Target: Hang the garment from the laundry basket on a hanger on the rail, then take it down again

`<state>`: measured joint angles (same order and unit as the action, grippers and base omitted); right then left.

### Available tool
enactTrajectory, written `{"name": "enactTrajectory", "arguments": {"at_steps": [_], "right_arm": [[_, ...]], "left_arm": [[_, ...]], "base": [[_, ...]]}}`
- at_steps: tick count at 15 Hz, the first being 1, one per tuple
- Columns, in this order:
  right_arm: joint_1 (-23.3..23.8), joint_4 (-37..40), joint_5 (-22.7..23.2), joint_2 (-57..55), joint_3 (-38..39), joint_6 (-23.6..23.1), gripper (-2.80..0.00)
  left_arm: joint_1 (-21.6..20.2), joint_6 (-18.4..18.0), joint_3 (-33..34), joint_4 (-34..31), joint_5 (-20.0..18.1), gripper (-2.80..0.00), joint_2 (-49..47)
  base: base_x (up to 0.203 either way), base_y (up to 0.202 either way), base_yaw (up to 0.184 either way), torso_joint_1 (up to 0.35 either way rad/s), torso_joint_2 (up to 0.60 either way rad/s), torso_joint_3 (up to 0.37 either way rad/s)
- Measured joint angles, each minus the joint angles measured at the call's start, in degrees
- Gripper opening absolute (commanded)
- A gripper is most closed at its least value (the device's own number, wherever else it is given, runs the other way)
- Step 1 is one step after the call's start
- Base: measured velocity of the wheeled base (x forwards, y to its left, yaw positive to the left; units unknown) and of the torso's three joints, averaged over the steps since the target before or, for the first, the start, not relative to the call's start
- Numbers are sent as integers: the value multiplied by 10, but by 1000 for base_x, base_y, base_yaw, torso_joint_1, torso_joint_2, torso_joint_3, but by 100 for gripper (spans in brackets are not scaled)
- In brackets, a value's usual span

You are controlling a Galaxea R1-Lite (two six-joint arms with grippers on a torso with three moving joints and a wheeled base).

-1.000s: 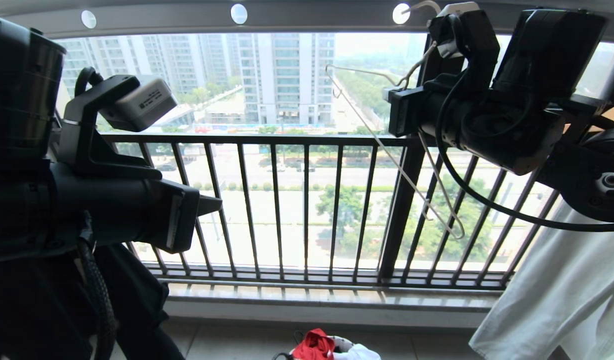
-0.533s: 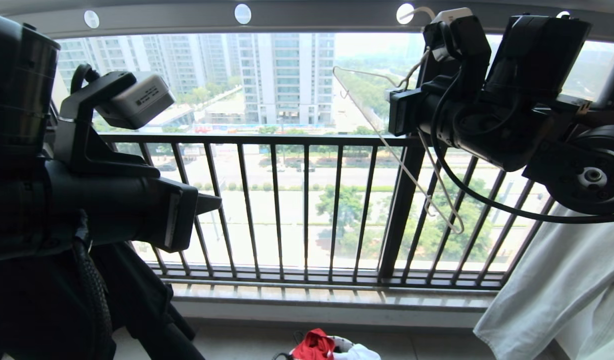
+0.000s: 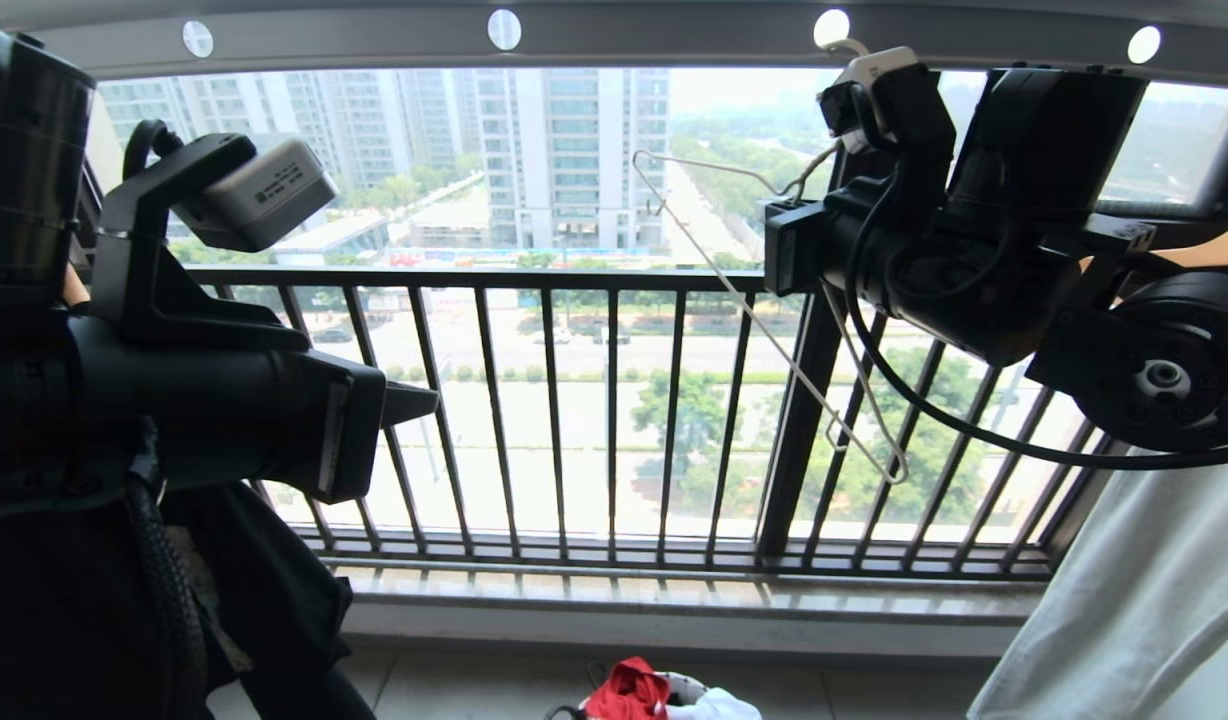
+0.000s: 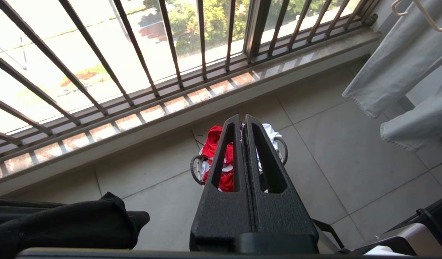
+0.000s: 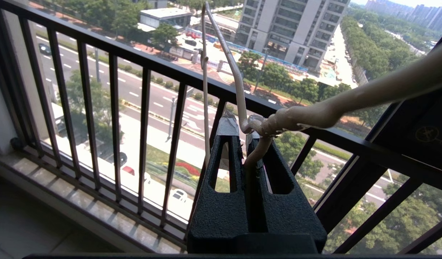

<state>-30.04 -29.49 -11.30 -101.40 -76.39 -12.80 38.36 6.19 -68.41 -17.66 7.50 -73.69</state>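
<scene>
The red garment lies bunched in the laundry basket on the floor tiles, below the window; in the left wrist view the garment shows behind my left gripper's fingers. My right gripper is raised high on the right and shut on the neck of the white wire hanger. The hanger hangs empty and tilted. Its hook rises to the grey rail close to one hole; I cannot tell whether it catches there. My left gripper is shut and empty, held at mid height on the left.
A dark barred window railing runs across behind both arms. Pale cloth hangs at the right. A black garment hangs at the left, under my left arm. A white T-shirt shares the basket.
The rail has shifted slightly, its holes sliding right. My right gripper with the hanger has drifted a little left and lower against the window. The left arm stays as it was.
</scene>
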Motion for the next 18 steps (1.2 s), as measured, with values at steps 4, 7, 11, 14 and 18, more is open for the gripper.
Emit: {"name": "enactTrajectory", "arguments": {"at_steps": [4, 7, 11, 14, 18], "right_arm": [[-5, 5, -13, 6, 11, -11, 0], [-8, 4, -13, 10, 11, -11, 0], [-9, 2, -16, 28, 29, -11, 0], [-14, 2, -17, 73, 74, -11, 0], [-30, 3, -19, 165, 137, -10, 0]], "left_arm": [[0, 0, -1, 0, 0, -280, 8], [-1, 0, -1, 0, 0, -280, 13], [0, 0, -2, 0, 0, -280, 18], [0, 1, -2, 0, 0, -280, 18], [3, 1, -2, -2, -1, -280, 18]], "base": [[0, 0, 0, 0, 0, 0], [0, 0, 0, 0, 0, 0], [0, 0, 0, 0, 0, 0], [0, 0, 0, 0, 0, 0], [0, 0, 0, 0, 0, 0]]}}
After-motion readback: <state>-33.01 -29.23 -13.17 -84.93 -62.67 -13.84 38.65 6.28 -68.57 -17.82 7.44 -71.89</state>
